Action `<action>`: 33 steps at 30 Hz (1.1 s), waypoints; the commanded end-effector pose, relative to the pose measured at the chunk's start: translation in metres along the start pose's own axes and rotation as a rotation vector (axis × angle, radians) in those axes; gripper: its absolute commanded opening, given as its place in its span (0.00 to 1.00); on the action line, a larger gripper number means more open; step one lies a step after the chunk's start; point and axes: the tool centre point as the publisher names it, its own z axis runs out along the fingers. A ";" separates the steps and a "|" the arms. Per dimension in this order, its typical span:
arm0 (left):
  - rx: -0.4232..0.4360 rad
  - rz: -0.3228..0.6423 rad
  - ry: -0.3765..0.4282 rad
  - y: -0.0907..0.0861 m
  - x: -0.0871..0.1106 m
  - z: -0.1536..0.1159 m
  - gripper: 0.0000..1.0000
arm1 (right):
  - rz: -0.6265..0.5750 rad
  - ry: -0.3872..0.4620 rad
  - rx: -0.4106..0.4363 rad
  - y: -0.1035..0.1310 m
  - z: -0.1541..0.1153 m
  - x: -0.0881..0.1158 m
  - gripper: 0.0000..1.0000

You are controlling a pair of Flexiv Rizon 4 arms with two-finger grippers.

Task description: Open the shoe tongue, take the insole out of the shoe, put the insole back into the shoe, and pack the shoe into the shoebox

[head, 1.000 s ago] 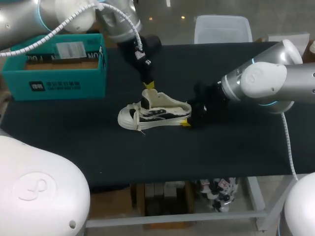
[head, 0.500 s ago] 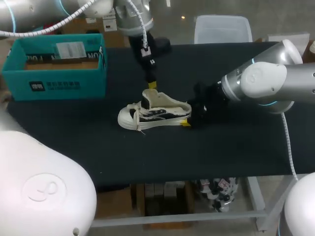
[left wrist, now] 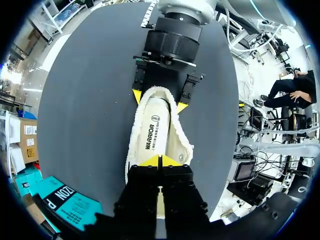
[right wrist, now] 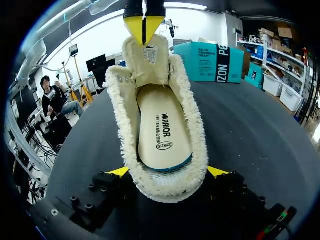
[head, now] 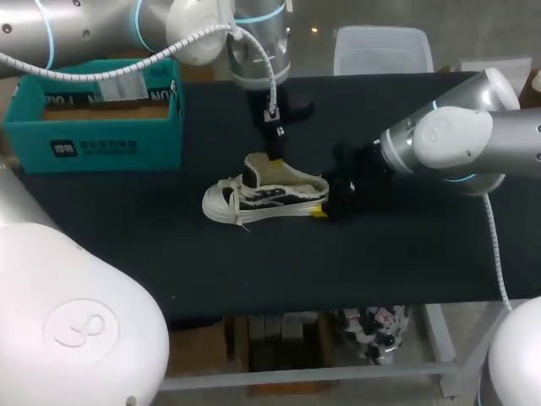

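Head view, hidden: the right gripper is mostly behind the heel of the shoe; one yellow tip shows.
Head view, arms: the left arm slants steeply down to the shoe's mouth. The right arm lies low behind the heel. The shoebox sits well apart from the shoe.
Left wrist view: the left gripper has its tips pressed together, with nothing between them. The insole lies inside the shoe.
Right wrist view: the heel is clamped between the right gripper's spread tips. The tongue is upright, its top edge free of the left gripper.

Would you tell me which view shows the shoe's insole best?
The right wrist view: the insole shows nearly whole inside the shoe. The left wrist view shows it partly behind the left gripper; the head view shows only the shoe's side.
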 end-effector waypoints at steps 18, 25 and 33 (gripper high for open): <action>0.004 0.071 0.027 0.000 -0.006 0.063 0.00 | -0.001 0.004 -0.003 -0.005 0.001 -0.001 0.00; -0.005 0.095 0.072 0.014 -0.001 0.074 0.00 | -0.001 0.004 -0.003 -0.005 0.001 -0.001 0.00; -0.024 0.144 0.083 0.017 0.018 0.082 0.00 | -0.001 0.004 -0.003 -0.005 0.001 -0.001 0.00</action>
